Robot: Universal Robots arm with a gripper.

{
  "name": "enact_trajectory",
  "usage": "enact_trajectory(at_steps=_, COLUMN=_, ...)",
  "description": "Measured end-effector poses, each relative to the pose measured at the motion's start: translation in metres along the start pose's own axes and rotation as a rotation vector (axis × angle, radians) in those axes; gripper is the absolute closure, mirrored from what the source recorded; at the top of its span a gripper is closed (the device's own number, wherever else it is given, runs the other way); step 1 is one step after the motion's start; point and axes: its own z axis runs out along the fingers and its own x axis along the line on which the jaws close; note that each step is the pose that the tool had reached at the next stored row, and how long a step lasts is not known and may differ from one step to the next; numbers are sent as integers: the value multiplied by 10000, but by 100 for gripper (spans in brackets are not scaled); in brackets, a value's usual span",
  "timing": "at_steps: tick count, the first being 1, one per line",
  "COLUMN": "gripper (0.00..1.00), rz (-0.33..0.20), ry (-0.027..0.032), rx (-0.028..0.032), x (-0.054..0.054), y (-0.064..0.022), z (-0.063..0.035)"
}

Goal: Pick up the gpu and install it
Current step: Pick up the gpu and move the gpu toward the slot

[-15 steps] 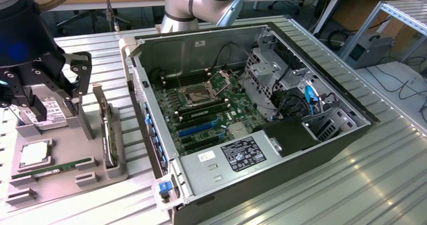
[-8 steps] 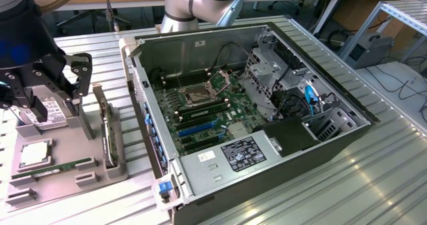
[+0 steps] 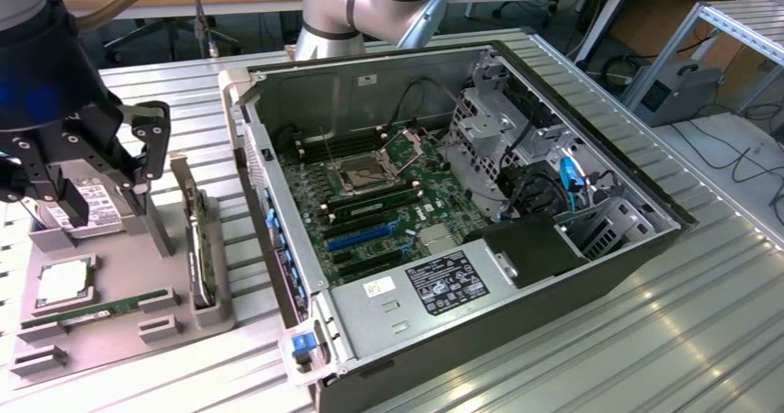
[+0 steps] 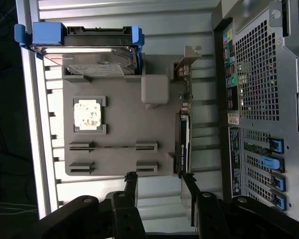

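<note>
both views down onto parts tray (image 3: 105, 340) (image 4: 119, 119)

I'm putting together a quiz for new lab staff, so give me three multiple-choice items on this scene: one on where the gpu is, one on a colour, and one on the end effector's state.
1. Where is the gpu?
A. On edge in the grey holder, on its side nearest the computer case
B. Installed inside the computer case
C. Between the end effector's fingers

2. What colour are the side rails on the hard drive?
A. Red
B. Blue
C. Yellow

3. How is the end effector?
A. Shut on the gpu
B. Shut on the hard drive
C. Open, holding nothing

Answers:
1 A: the card stands in the holder's edge beside the case.
2 B: blue rails flank the drive.
3 C: its fingers stand apart with nothing between them.
</note>
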Motion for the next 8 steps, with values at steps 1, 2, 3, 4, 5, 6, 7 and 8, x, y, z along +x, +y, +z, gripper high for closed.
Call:
enact_trajectory(at_steps=1, gripper=52, rz=0, ry=-1, rx=-1, x=0, y=0, z=4)
enact_trajectory(at_steps=2, gripper=52, rz=0, ry=0, rx=-1, x=0, y=0, z=7)
enact_trajectory(at_steps=3, gripper=52, rz=0, ry=-1, rx=-1, x=0, y=0, z=12)
enact_trajectory(at_steps=4, gripper=52, rz=0, ry=-1, rx=-1, x=0, y=0, z=15)
enact_trajectory(at_steps=5, gripper=52, rz=0, ry=0, rx=-1, x=1, y=0, z=18)
enact_trajectory(at_steps=6, gripper=52, rz=0, ry=-1, rx=-1, x=0, y=-1, z=21)
enact_trajectory(at_steps=7, gripper=52, rz=0, ry=0, rx=-1, x=1, y=-1, z=24)
enact_trajectory(at_steps=8, gripper=52, rz=0, ry=-1, rx=0, x=1, y=-1, z=39)
